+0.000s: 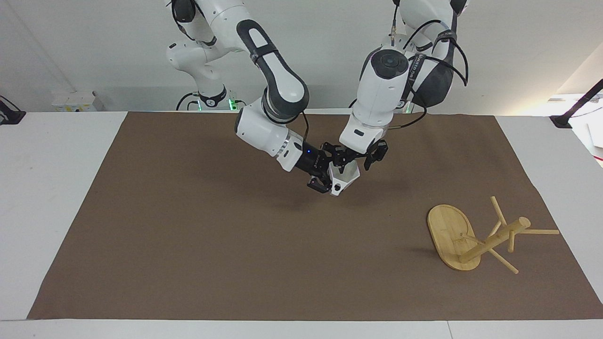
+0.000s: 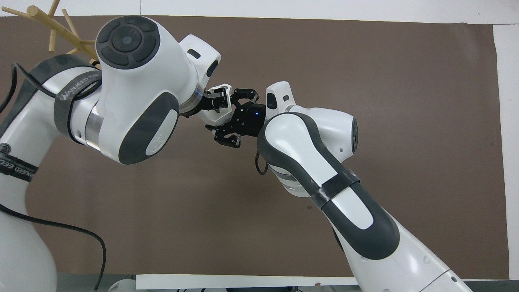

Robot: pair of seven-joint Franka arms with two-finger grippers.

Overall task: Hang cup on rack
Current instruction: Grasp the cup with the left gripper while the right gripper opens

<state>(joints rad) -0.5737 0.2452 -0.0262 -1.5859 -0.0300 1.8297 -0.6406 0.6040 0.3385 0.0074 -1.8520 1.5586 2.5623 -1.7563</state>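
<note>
The white faceted cup hangs in the air over the middle of the brown mat, with my right gripper shut on it from the side. In the overhead view only a sliver of the cup shows between the two hands. My left gripper has come down onto the cup's rim from above and meets it at a different spot from the right gripper. The bamboo rack stands upright on its base at the left arm's end of the table, post pointing up and pegs outward.
A brown mat covers most of the white table. The left arm's black cable trails over the mat near the robots. My left arm's bulk hides the rack's base in the overhead view.
</note>
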